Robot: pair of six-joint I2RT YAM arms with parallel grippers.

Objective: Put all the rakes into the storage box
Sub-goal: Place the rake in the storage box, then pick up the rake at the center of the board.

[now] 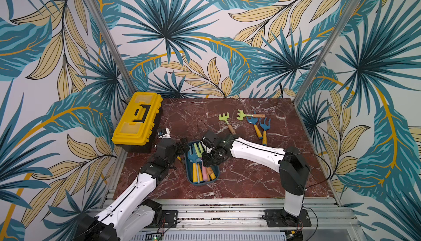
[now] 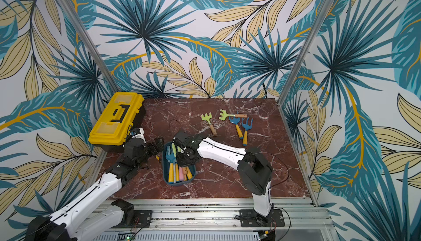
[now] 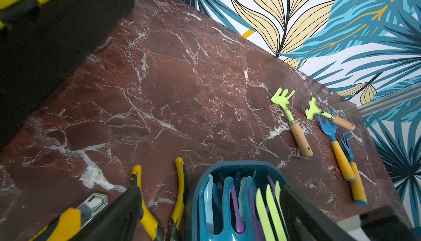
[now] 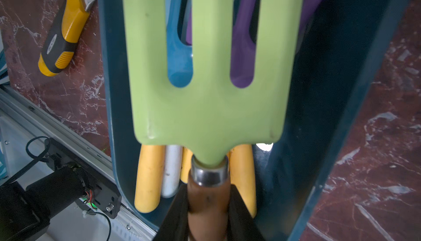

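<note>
My right gripper (image 4: 208, 201) is shut on the brown wooden handle of a light green rake (image 4: 205, 96). The rake hangs lengthwise just over the dark teal storage box (image 1: 200, 183) (image 2: 176, 183), on top of several yellow-handled toy tools inside. In both top views the right gripper (image 1: 208, 157) (image 2: 183, 157) sits over the box's middle. My left gripper (image 3: 211, 217) (image 1: 183, 147) stands open at the box's far left end, one finger (image 3: 127, 205) outside by the pliers. It holds nothing.
Two green rakes (image 1: 225, 120) (image 1: 245, 114) and two blue rakes (image 1: 254, 123) (image 1: 265, 129) lie at the back right. A yellow toolbox (image 1: 136, 121) stands at the back left. Yellow-handled pliers (image 3: 159, 194) and a utility knife (image 4: 63, 37) lie left of the box.
</note>
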